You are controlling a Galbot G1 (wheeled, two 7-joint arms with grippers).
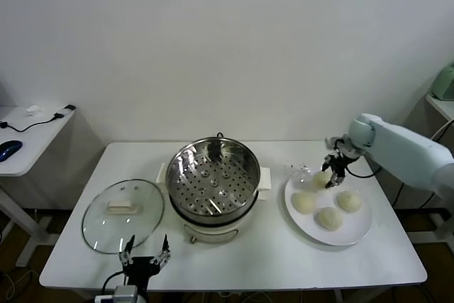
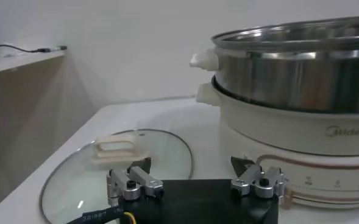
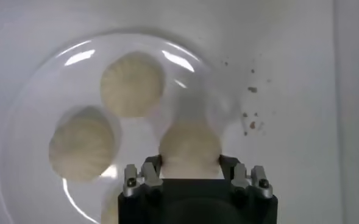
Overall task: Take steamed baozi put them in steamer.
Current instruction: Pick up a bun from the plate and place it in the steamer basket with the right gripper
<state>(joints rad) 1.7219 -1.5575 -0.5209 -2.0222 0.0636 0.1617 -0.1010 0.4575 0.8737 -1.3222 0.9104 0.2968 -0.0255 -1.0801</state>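
Note:
Four steamed baozi lie on a white plate [image 1: 358, 234] at the table's right. My right gripper [image 1: 332, 174] [image 3: 190, 162] reaches down to the plate's far edge and is shut on one baozi [image 1: 321, 179] [image 3: 190, 141], with a finger pressed against each side. Three more baozi [image 3: 132, 84] [image 3: 81, 149] rest near it on the plate [image 3: 39, 79]. The steamer [image 1: 213, 175] [image 2: 295, 73] stands at the table's middle, its perforated tray bare. My left gripper [image 1: 145, 255] [image 2: 191, 164] waits open at the table's front edge, holding nothing.
The glass lid [image 1: 122, 214] [image 2: 118, 170] with a white handle lies flat to the left of the steamer, just ahead of the left gripper. A few dark crumbs [image 3: 252, 109] dot the table by the plate. A side desk [image 1: 28, 136] stands at far left.

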